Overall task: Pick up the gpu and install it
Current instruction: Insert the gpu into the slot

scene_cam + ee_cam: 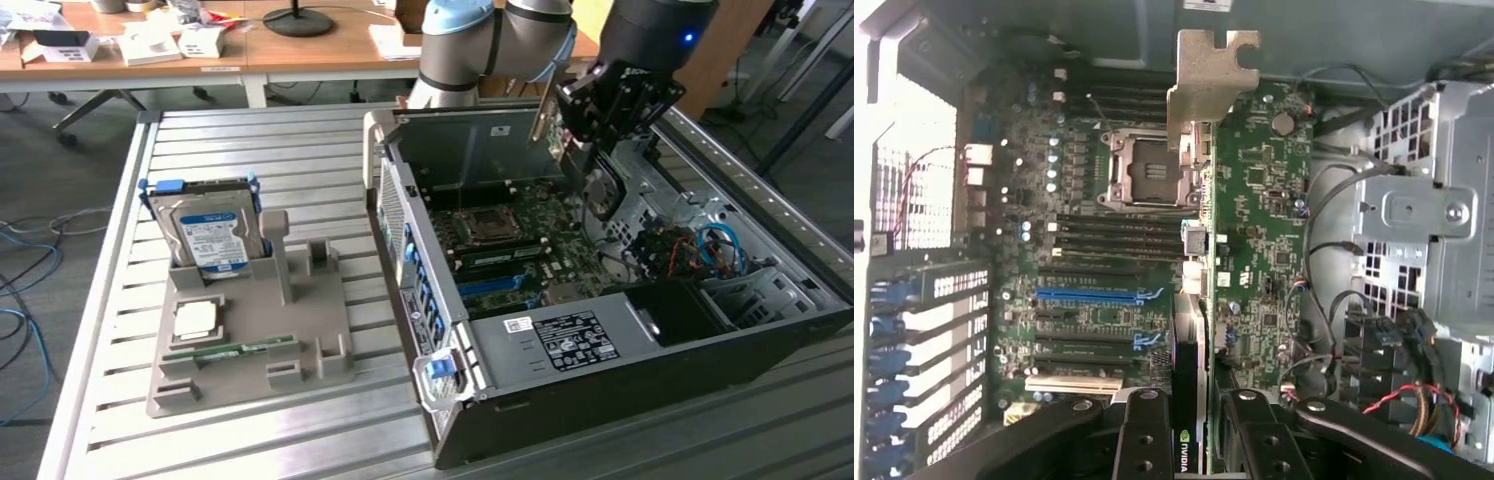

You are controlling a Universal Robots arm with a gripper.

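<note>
Slatted table (267, 130): pale metal surface under everything, running across the exterior view.
Grey holder (314, 320): moulded tray with upright posts, at the exterior view's left, well apart from the arm.
Hard drive (207, 235): silver, blue-white label, standing on edge at the far end of the holder.
Processor chip (196, 320): square silver lid, lying flat in a recess nearer the camera than the drive.
Memory stick (234, 350): narrow and green, standing on its long edge just in front of the chip.
Computer case (627, 400): open side up, on the table just beside the holder, toward the exterior view's right.
Motherboard (1264, 220): green board on the case floor, with a bare processor socket (1144, 175) and a blue expansion slot (1094, 297).
Gripper (607, 100) (1194, 440): black, hanging over the far part of the open case, both fingers clamped on the card.
gpu (1194, 330): held edge-on between the fingers above the motherboard, pale metal bracket (1209, 85) at its far end, not seated in any slot.
Cables (714, 250): blue and red loops in the case at the exterior view's right.
</note>
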